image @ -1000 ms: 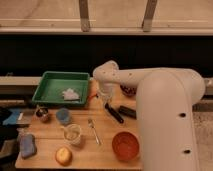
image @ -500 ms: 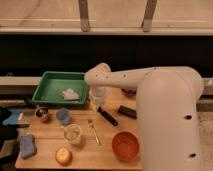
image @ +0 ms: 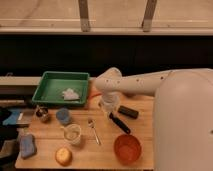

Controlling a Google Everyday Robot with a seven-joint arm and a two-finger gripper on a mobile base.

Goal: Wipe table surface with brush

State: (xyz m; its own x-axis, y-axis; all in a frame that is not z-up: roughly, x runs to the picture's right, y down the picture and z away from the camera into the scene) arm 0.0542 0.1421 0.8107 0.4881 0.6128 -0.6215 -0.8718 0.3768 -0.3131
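My gripper (image: 108, 110) low over desk (image: 102, 152) centre, jaws clamped on brush (image: 120, 124); brush slanted onto wood, angled for sweeping, I judge.

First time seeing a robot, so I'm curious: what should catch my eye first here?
The bulky white robot arm reaching in from the right, its gripper shut on a slim black-handled brush at the light wooden tabletop's middle. Next, the green plastic tray at back left and round orange bowl at the front.

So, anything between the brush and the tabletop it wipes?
Nothing visible: the gripper, beside the green plastic tray, is shut on the slim black-handled brush, over bare light wooden tabletop; a black rectangular block lies close by.
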